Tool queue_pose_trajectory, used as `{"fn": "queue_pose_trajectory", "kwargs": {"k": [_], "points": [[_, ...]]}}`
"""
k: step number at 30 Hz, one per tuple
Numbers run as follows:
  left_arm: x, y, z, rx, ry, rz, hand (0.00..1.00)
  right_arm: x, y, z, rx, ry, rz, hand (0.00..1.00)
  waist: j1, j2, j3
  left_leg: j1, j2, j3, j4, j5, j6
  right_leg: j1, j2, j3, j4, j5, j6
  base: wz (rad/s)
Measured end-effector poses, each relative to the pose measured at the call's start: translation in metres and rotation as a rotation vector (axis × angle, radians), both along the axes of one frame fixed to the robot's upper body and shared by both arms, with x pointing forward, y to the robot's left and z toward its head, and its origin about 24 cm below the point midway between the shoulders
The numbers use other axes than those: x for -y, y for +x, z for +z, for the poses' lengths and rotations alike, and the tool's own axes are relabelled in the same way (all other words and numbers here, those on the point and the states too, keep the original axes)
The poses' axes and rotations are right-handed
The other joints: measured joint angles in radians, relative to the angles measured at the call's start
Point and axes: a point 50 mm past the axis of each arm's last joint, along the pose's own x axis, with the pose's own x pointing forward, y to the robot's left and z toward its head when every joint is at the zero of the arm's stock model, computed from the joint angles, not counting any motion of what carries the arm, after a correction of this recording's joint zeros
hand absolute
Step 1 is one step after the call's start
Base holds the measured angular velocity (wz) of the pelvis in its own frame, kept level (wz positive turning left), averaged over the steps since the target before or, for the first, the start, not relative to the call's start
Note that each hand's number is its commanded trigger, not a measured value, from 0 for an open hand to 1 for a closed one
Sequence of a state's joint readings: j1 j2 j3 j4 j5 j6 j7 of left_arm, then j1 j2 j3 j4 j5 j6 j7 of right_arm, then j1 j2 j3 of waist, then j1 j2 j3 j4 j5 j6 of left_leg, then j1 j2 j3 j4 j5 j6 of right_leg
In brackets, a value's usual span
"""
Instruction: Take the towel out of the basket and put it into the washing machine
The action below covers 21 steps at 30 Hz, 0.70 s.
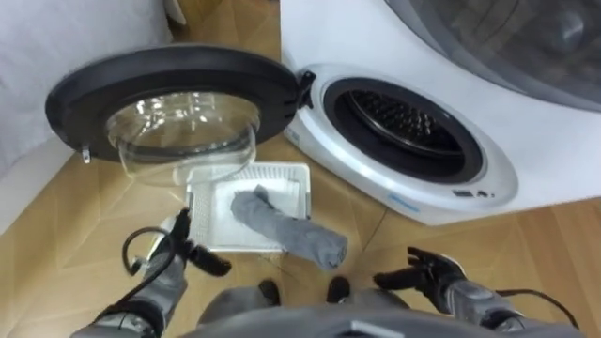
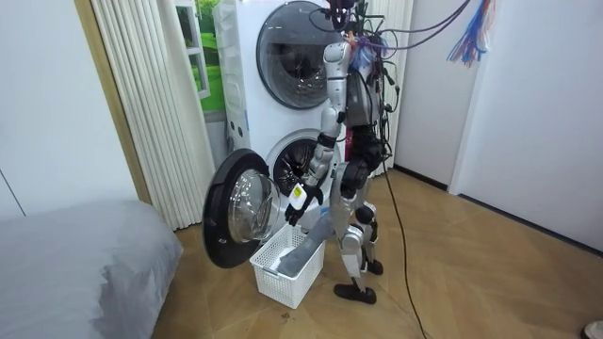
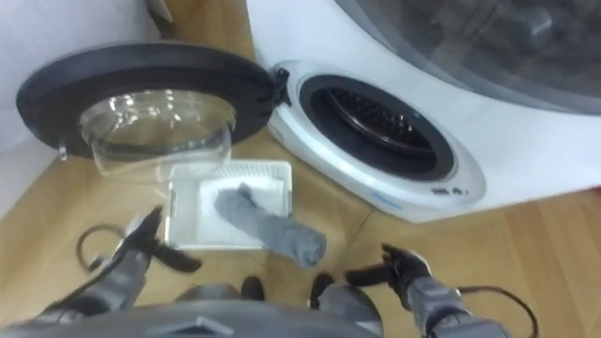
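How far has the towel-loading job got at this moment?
Done: the round dark-rimmed glass door stands open, baring the white washing machine's drum. In hand: nothing; the left hand and right hand hover open. Left: the grey cloth towel lies in the white plastic basket, draped over its rim, not yet picked up.

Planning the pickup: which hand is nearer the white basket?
Left. The left hand is by the basket's left front corner; the right hand is off to its right, past the overhanging towel.

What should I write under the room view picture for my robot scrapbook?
A robot stands at the open washing machine, a grey towel draped over the white basket by its feet.
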State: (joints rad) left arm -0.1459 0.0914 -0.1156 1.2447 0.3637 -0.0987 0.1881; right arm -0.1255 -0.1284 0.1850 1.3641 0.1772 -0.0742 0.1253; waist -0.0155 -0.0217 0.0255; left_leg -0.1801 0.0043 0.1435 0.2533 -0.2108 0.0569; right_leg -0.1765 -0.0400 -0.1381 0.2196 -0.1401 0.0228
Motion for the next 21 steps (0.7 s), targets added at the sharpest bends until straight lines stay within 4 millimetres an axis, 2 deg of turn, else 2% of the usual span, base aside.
{"fn": "queue_pose_trajectory", "kwargs": {"k": [3,4,5,8,10,13,18,21], "points": [[0.012,0.012,0.003,0.02,-0.009,-0.056,0.0,-0.01,0.016,0.003,0.035,0.013,0.024,0.0,-0.01,0.006,0.0103,-0.072,0.001,0.0,0.035,0.0,0.001,-0.083,-0.004,0.011,0.047,0.0,0.0,-0.11],[0.016,0.019,0.005,0.033,-0.007,-0.086,0.0,-0.011,0.02,0.004,0.043,0.006,0.042,0.0,-0.016,0.008,0.0172,-0.097,0.001,-0.001,0.052,0.0,0.001,-0.115,-0.006,0.017,0.073,0.0,0.0,-0.12],[0.02,0.024,0.007,0.046,-0.001,-0.117,0.0,-0.012,0.026,0.006,0.056,0.001,0.052,0.0,-0.015,0.009,0.0188,-0.123,0.0,0.0,0.061,0.0,0.001,-0.15,-0.008,0.024,0.098,-0.001,0.0,-0.14],[0.026,0.043,0.016,0.095,0.027,-0.188,0.0,-0.015,0.041,0.011,0.092,-0.007,0.064,0.0,-0.029,0.008,0.0407,-0.186,-0.001,0.011,0.093,0.002,0.004,-0.228,-0.013,0.041,0.149,-0.003,-0.001,-0.11],[0.028,0.054,0.022,0.124,0.043,-0.223,0.0,-0.017,0.051,0.015,0.118,-0.01,0.073,0.0,-0.037,0.007,0.0436,-0.239,-0.001,0.017,0.122,0.002,0.006,-0.28,-0.015,0.047,0.169,-0.004,-0.002,-0.11],[0.032,0.072,0.033,0.192,0.064,-0.258,0.0,-0.019,0.056,0.017,0.135,-0.024,0.101,0.0,-0.045,0.01,0.0474,-0.319,0.002,0.017,0.169,0.0,0.009,-0.35,-0.013,0.052,0.191,-0.006,-0.015,-0.02],[0.042,0.092,0.046,0.262,0.092,-0.321,0.0,-0.026,0.075,0.026,0.219,-0.008,0.108,0.0,-0.065,0.028,0.0623,-0.466,0.022,0.019,0.281,-0.022,0.016,-0.497,-0.008,0.061,0.296,-0.016,-0.031,-0.06],[0.048,0.098,0.05,0.281,0.104,-0.365,0.0,-0.029,0.08,0.028,0.24,0.014,0.08,0.0,-0.066,0.03,0.0637,-0.524,0.027,0.024,0.333,-0.028,0.014,-0.561,-0.007,0.07,0.343,-0.026,-0.039,-0.06]]}}
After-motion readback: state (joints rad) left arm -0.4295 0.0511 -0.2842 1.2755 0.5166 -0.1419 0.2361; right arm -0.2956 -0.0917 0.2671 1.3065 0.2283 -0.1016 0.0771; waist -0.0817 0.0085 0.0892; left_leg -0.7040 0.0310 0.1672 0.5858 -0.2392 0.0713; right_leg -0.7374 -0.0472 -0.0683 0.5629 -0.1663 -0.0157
